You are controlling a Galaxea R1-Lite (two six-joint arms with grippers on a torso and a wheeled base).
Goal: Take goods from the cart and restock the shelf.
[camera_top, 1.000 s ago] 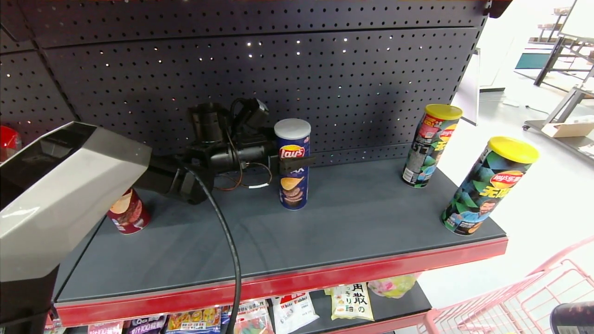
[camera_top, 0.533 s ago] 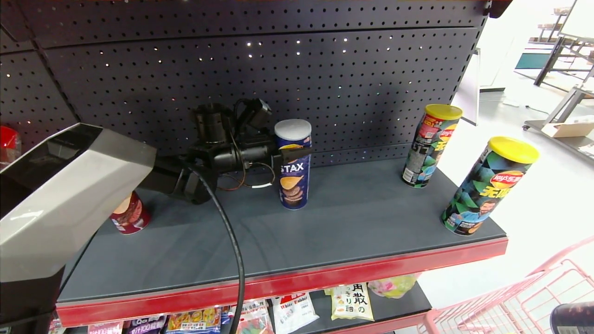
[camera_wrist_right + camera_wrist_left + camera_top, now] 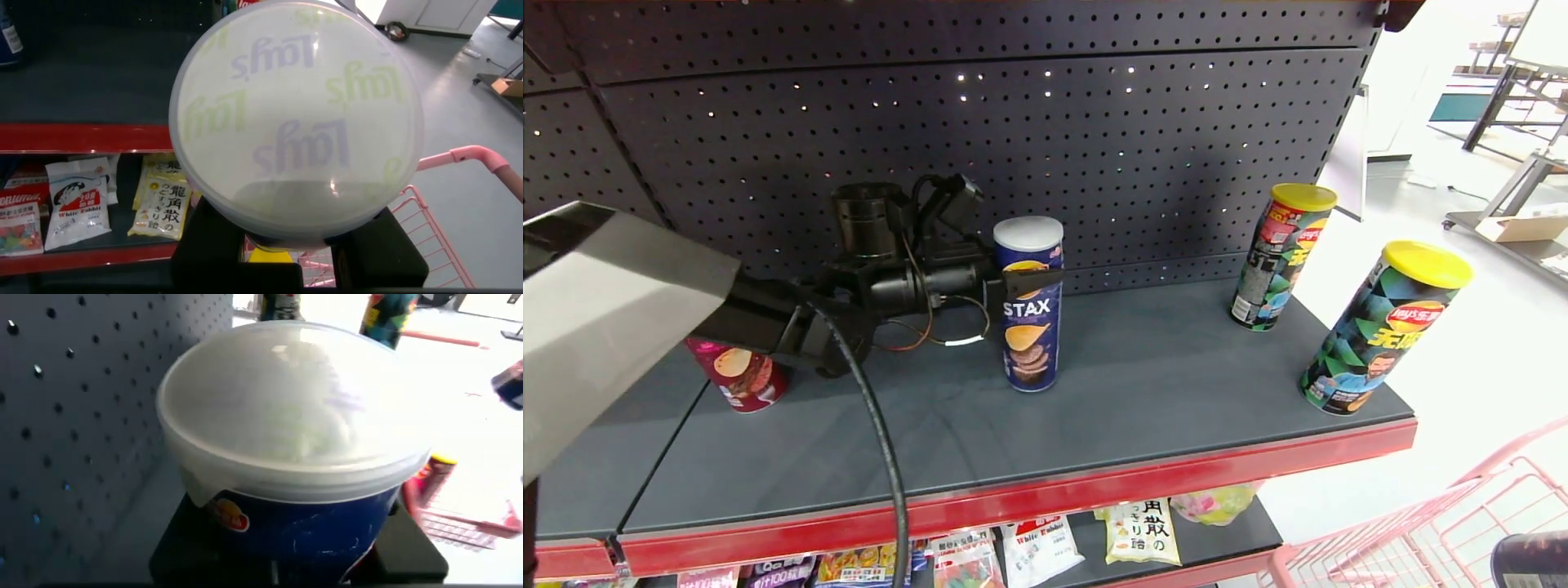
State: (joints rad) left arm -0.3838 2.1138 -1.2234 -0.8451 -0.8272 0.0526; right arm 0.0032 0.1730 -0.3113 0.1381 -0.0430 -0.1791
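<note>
Cardboard of a thin, stiff kind is judged to form the blue canister (image 3: 1031, 318), which is seen upright near the middle of the shelf (image 3: 1143, 408), its base apparently set on the deck. It is gripped just under its pale plastic lid (image 3: 294, 408) by the left claw (image 3: 1027, 280), whose fingers are closed against opposite sides of the tube. Light weight is expected, with brittle contents, so only modest pressure is called for; the wall could be dented by a hard squeeze. The glossy wrap may prove slippery, and with a hold so high the tall tube is left prone to tipping on release; a grip nearer mid-height is judged steadier. Yellow-lidded canisters (image 3: 1282, 257) are placed toward 3 o'clock of it, well apart, and a red canister (image 3: 742, 376) toward 9 o'clock. A second canister (image 3: 298, 114), seemingly of like build, is clasped from both sides below its clear lid by the right claw (image 3: 296, 249), near the pink cart (image 3: 478, 155)
</note>
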